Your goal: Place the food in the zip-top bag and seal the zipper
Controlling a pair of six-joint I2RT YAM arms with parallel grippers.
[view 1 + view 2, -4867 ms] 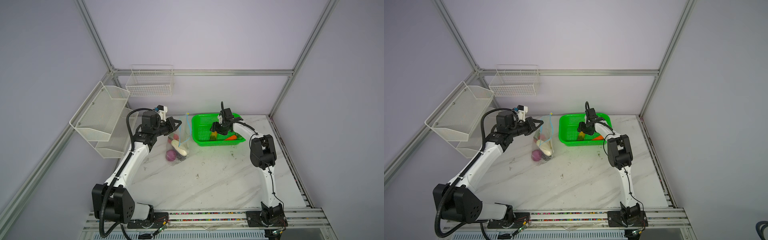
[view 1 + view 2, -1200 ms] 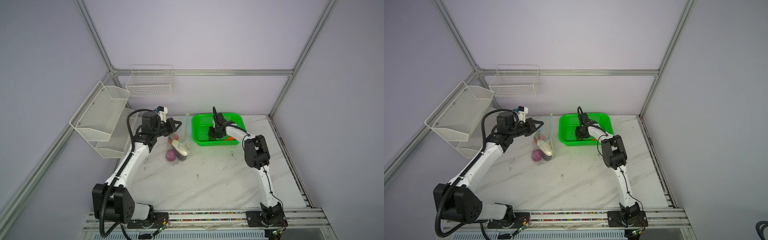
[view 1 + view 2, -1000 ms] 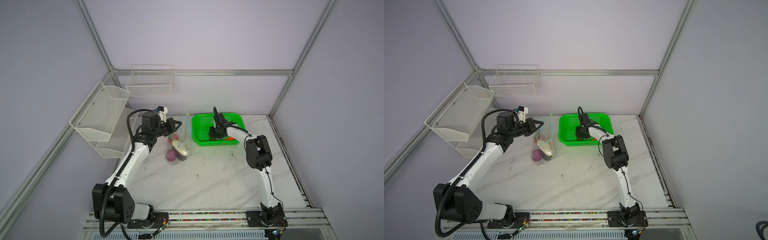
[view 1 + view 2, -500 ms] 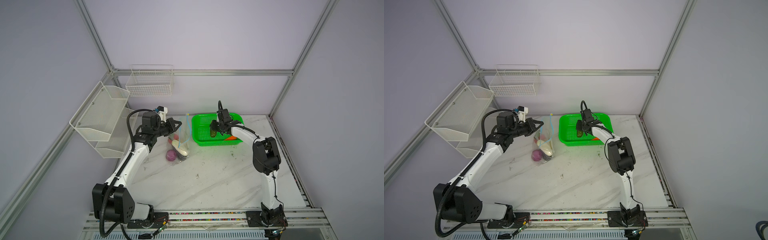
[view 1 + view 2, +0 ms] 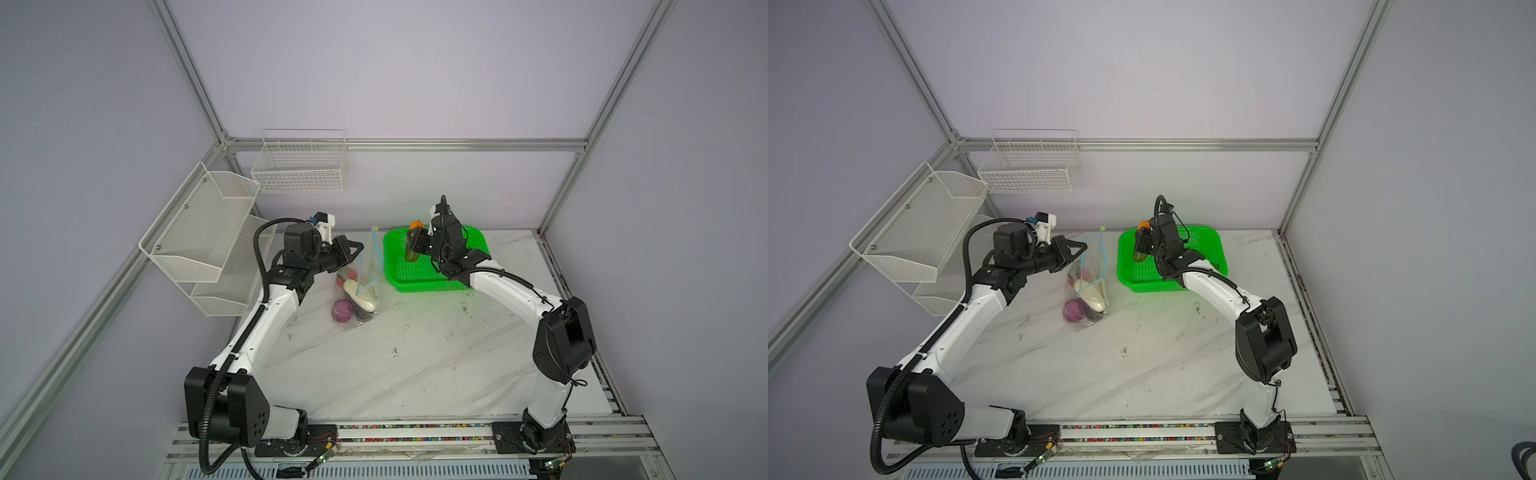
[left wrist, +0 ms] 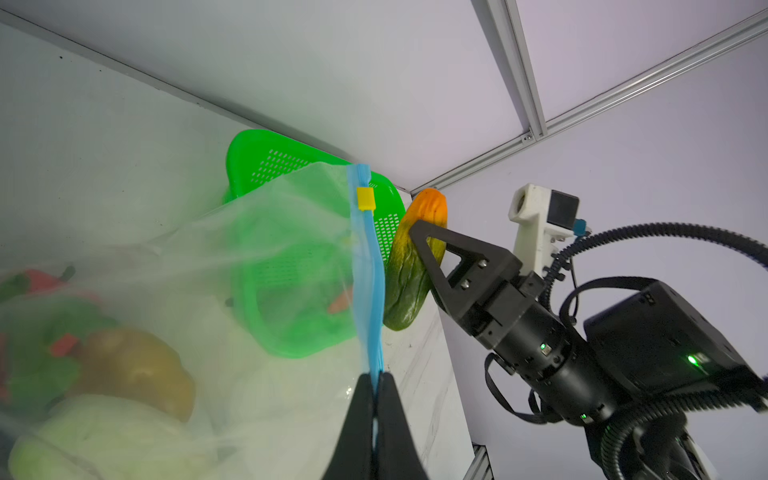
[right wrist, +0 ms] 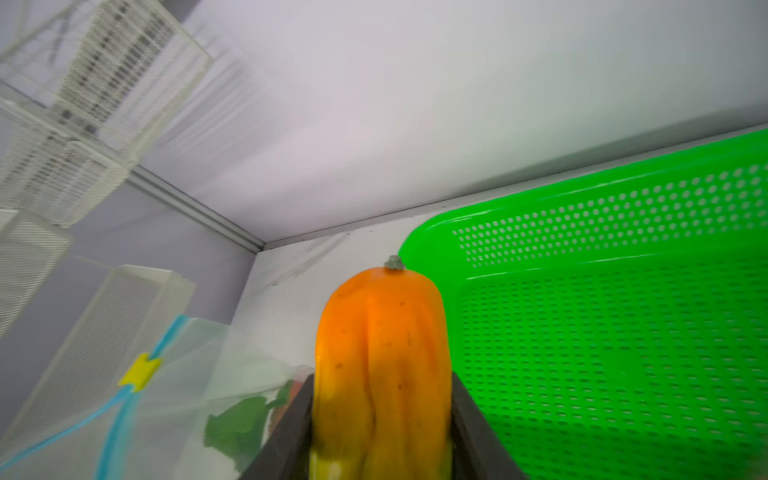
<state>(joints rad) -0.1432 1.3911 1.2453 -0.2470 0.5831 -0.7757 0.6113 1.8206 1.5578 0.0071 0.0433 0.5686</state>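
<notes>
The clear zip-top bag [image 5: 365, 270] [image 5: 1090, 270] stands on the marble table, held up by its edge. My left gripper [image 6: 376, 380] [image 5: 358, 248] [image 5: 1082, 247] is shut on the light blue zipper [image 6: 368, 270], below the yellow slider [image 6: 365, 198] [image 7: 139, 370]. Inside the bag lie a purple onion [image 5: 342, 309], a white oblong [image 5: 360, 297], a potato [image 6: 137, 365] and greens [image 6: 41, 361]. My right gripper [image 7: 382, 399] [image 5: 414, 246] [image 5: 1140, 246] is shut on an oblong orange-and-green vegetable [image 7: 380, 353] [image 6: 415, 257]. It hangs above the basket's left side, just right of the bag's mouth.
A green perforated basket [image 5: 440, 283] [image 5: 1183, 286] [image 7: 623, 199] stands against the back wall, right of the bag. White mesh shelves [image 5: 199, 232] hang on the left wall and a wire basket [image 5: 299, 170] on the back wall.
My right gripper has risen out of the green basket with the orange-and-green vegetable and moved left toward the bag. The left gripper and the bag have not moved.
</notes>
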